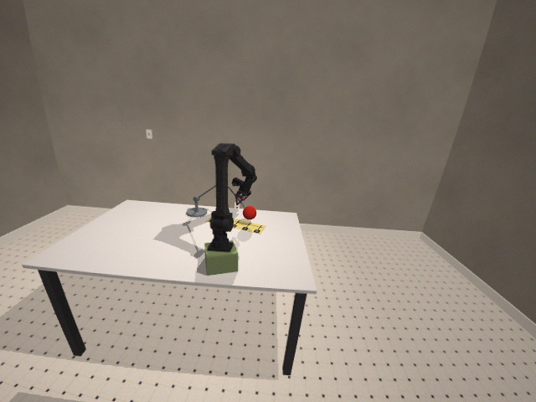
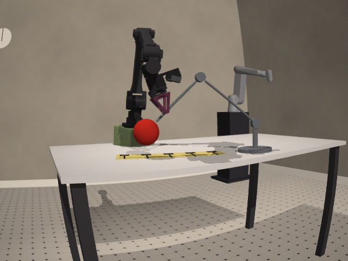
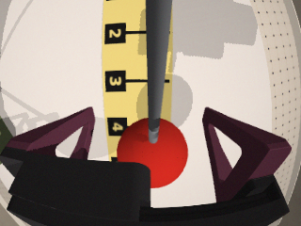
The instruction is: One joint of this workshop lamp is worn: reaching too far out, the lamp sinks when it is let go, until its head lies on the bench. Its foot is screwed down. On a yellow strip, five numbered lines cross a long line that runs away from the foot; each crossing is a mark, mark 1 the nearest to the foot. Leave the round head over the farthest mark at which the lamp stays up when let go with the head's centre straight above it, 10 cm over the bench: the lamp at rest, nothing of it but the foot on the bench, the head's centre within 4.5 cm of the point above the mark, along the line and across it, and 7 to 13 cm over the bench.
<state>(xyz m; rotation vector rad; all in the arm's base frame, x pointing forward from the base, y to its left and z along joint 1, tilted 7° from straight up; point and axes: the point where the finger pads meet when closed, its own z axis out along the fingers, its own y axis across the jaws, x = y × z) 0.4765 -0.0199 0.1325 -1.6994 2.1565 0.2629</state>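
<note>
The gripper (image 3: pixel 150 145) is hovering wide open, empty, astride the lamp's rod (image 3: pixel 160 44). The red head (image 3: pixel 152 153) is hanging over the strip (image 3: pixel 126 38).

- The robot arm (image 2: pixel 137 70) is black all over, made of thick, blocky pieces joined by round joints.
- It stands on a green block (image 2: pixel 122 136) shaped like a box.
- A small black box (image 2: pixel 173 75) sticks out near the wrist.
- The gripper (image 3: pixel 150 145) has two dark purple fingers, each a triangle frame with a hole in the middle.
- They sit on a wide black bar (image 3: pixel 207 214).
</note>
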